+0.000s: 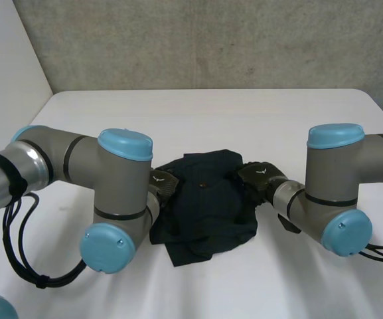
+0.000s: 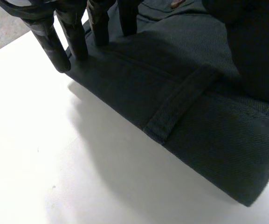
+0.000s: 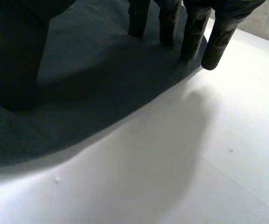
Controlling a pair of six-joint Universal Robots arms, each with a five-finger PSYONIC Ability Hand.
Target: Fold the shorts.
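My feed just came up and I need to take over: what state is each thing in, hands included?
shorts: folded into a fairly flat bundle on the table, between the hands
left hand: open, straight fingers resting on one side edge of the shorts
right hand: open, straight fingers resting on the opposite edge

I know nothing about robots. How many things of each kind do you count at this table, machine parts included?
Dark shorts: 1
Black hands: 2, the left hand and the right hand
Grey arms with blue caps: 2, the left arm and the right arm
White table: 1
Total: 6
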